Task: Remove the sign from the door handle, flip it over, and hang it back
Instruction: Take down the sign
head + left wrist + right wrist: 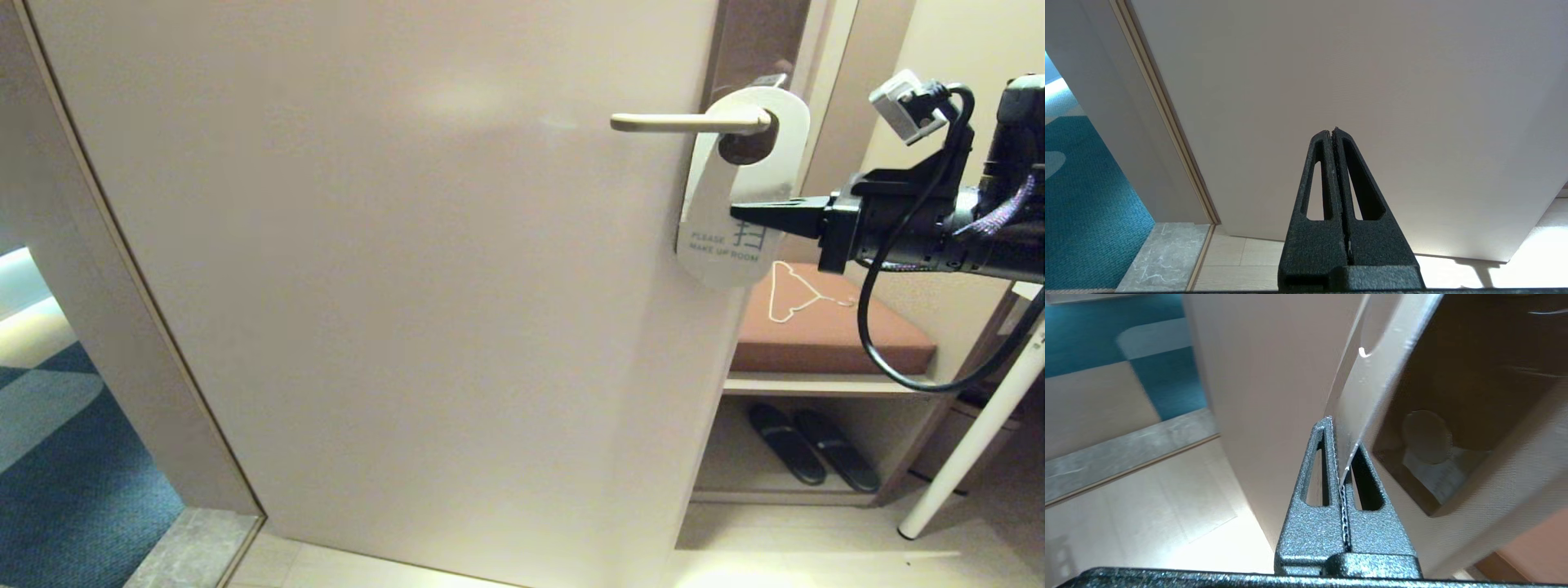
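The sign (739, 175) hangs by its oval hole on the door handle (686, 122), white face outward, reading MAKE UP ROOM. My right gripper (735, 212) reaches in from the right and is shut on the sign's right edge, just above the lettering. In the right wrist view the thin card (1372, 375) runs edge-on between the pinched fingers of that gripper (1340, 449). My left gripper (1333, 132) is shut with nothing in it, low in front of the door, out of the head view.
The pale door (408, 286) fills most of the view. Right of it stands a bench with a brown cushion (816, 335), a white wire hanger (796, 294) on it and black slippers (812, 445) beneath. A white leg (971, 441) slants at far right.
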Robot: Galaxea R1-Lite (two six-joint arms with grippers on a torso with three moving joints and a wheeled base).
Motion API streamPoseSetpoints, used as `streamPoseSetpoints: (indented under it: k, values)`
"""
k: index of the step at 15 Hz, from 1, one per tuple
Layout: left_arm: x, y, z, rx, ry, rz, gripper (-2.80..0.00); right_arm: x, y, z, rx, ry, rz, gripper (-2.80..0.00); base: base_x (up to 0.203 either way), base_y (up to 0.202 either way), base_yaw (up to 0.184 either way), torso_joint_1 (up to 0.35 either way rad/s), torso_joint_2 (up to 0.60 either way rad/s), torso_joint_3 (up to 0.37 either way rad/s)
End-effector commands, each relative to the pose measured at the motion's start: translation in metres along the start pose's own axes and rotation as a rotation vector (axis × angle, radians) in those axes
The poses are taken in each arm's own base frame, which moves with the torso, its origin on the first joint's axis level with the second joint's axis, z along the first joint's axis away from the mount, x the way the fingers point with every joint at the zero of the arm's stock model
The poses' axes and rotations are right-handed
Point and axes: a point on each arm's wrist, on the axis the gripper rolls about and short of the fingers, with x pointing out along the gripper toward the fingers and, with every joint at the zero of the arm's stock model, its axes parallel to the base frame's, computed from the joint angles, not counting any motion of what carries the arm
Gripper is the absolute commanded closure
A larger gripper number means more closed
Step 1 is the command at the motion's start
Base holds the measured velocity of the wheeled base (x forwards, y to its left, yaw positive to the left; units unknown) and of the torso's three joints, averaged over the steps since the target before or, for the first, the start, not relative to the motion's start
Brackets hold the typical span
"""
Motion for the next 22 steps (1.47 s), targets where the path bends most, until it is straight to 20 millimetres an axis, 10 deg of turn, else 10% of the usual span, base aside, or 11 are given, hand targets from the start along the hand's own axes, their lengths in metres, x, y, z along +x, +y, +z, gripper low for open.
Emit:
streamPoseSetpoints:
  k: [1, 22]
  values:
    - [0.000, 0.000, 0.000, 0.000, 0.001, 0.000, 0.00, 0.002, -0.001, 0.001, -0.009, -0.005, -0.024, 0.00, 0.000, 0.000, 0.000, 0.000, 0.00, 0.000]
    - [0.000, 0.000, 0.000, 0.000, 0.002, 0.000, 0.00, 0.015, 0.017, 0.013, 0.039, -0.023, -0.079, 0.00, 0.000, 0.000, 0.000, 0.000, 0.00, 0.000]
